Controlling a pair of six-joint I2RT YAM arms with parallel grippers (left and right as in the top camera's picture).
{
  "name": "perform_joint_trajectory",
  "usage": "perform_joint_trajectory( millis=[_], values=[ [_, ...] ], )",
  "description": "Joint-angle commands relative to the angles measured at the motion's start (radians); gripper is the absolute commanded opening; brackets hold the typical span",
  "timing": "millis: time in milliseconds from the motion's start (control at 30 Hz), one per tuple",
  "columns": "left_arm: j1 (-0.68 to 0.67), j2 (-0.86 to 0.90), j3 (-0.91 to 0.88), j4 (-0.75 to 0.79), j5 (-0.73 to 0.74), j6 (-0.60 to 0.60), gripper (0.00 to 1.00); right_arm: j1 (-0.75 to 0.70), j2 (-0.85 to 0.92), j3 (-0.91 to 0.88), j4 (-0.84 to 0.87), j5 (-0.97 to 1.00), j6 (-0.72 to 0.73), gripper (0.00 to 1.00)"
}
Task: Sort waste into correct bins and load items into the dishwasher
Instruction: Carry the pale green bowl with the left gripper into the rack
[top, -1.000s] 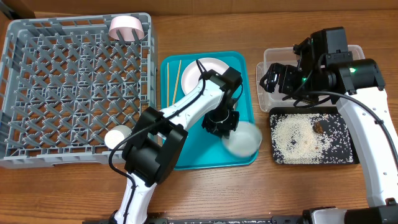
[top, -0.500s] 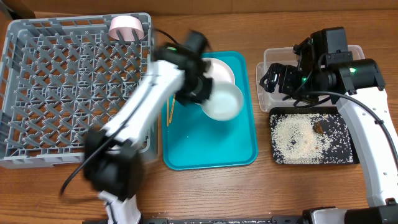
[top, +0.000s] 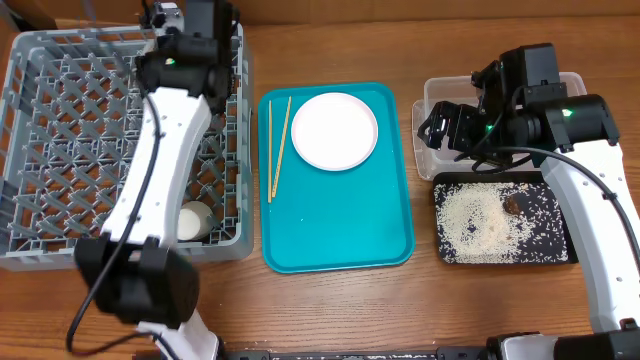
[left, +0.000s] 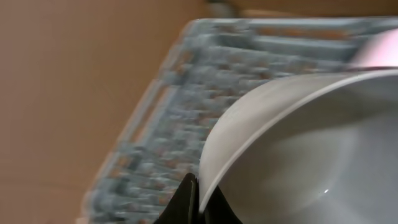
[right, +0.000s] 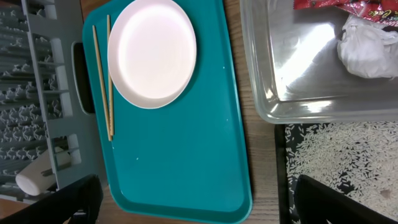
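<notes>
The teal serving tray (top: 335, 225) lies in the middle of the overhead view. It carries the white round plate (top: 334, 130) in its upper half and the pair of chopsticks (top: 275, 145) along its left edge, just beside the plate. At right, the clear plastic tub (right: 292, 68) holds the red snack wrapper (right: 348, 6) and the crumpled white tissue (right: 370, 46). The black tray (top: 555, 250) below the tub is strewn with rice grains (top: 485, 222) and a few brown food bits (top: 512, 205).

The grey dish rack (top: 70, 150) fills the left side, and a small white cup (top: 192, 222) lies in its lower right corner. Much of its lattice floor is bare, as is the lower half of the teal tray. The rack's right wall runs close beside the tray's left edge.

The left arm stretches from the lower left of the overhead view up across the rack, with the left gripper (top: 190, 30) over the rack's upper right corner. In the blurred left wrist view its fingers (left: 188, 198) pinch the rim of a pale bowl (left: 311, 149). The rack lies behind it and a pink shape (left: 379, 46), too blurred to name, is at upper right. The right arm bends in from the right edge, with the right gripper (top: 440, 125) above the tub's left part. In its wrist view, its fingers (right: 74, 199) are spread wide with nothing between them.
</notes>
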Motion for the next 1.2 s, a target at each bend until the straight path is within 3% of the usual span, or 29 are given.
perform_joint_trajectory(
  millis=[0,167,533,800,1167],
  values=[
    [0.012,0.133,0.001,0.029,-0.371,-0.046,0.04,-0.002,-0.002,0.020,0.005,0.003,0.000,1.00],
    [0.014,0.245,0.001,0.071,-0.496,-0.130,0.04,-0.002,-0.002,0.020,0.005,0.003,0.000,1.00],
    [0.026,0.324,0.000,0.100,-0.464,-0.288,0.04,-0.002,-0.002,0.020,0.005,0.003,0.000,1.00],
    [0.034,0.325,0.000,0.179,-0.354,-0.302,0.04,-0.002,-0.002,0.020,0.005,0.003,0.000,1.00],
    [0.034,0.388,-0.003,0.215,-0.390,-0.292,0.04,-0.002,-0.002,0.020,0.005,0.003,0.000,1.00]
  ],
)
